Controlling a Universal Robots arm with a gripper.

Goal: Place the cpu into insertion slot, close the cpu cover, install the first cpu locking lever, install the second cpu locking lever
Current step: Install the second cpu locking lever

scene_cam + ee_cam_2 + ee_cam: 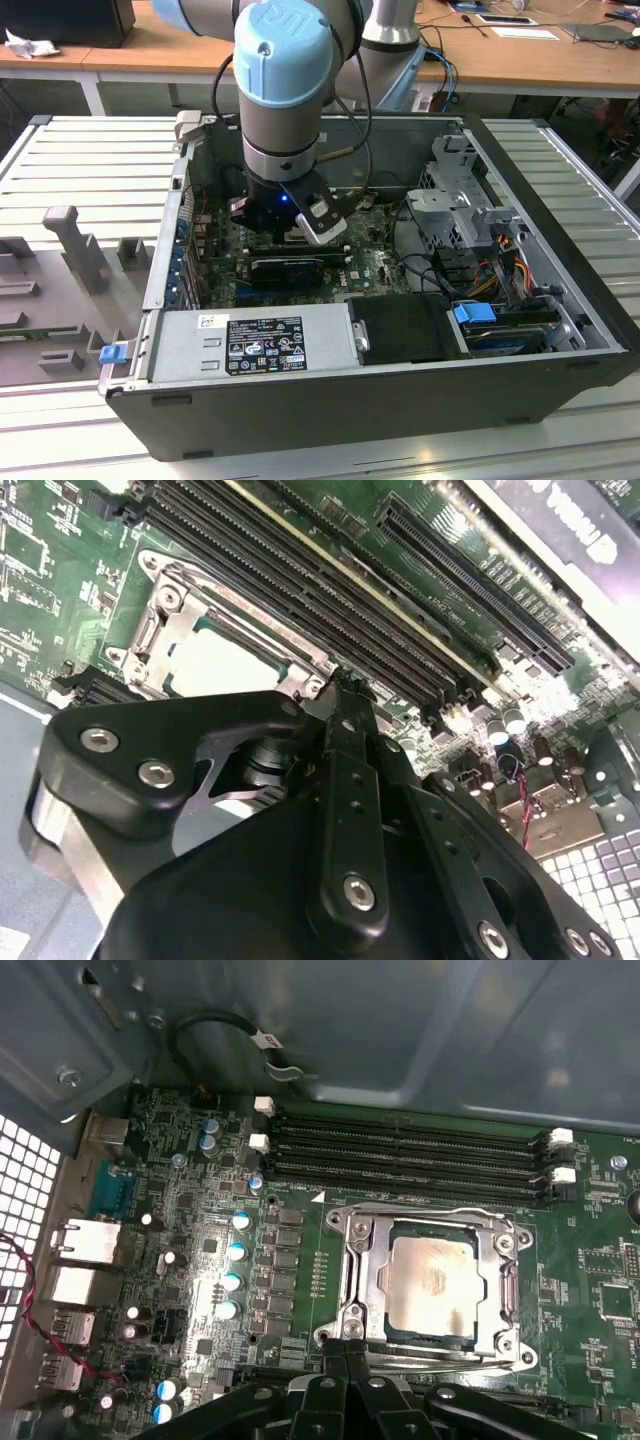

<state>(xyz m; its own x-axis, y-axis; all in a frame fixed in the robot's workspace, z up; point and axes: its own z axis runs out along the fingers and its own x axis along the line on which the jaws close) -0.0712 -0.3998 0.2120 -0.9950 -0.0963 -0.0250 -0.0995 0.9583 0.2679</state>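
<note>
The cpu (433,1285) lies flat in its socket on the green motherboard (300,1260), its pale metal face showing through the open centre of the cpu cover (362,1280). The cover lies down flat around the chip. A thin wire lever (430,1213) runs along the socket edge beside the memory slots. My gripper (345,1345) is shut, its black fingertips pressed together at a corner of the socket frame. In the second wrist view the gripper (342,688) touches that same corner next to the cpu (215,665). In the exterior view the gripper (288,230) reaches down inside the open computer case.
Black memory slots (400,1150) run just beyond the socket. A graphics card (290,268), a grey power supply (250,340) and a metal drive cage (460,210) crowd the case. Case walls (400,1030) stand close. A grey fixture tray (70,260) sits at the exterior view's left.
</note>
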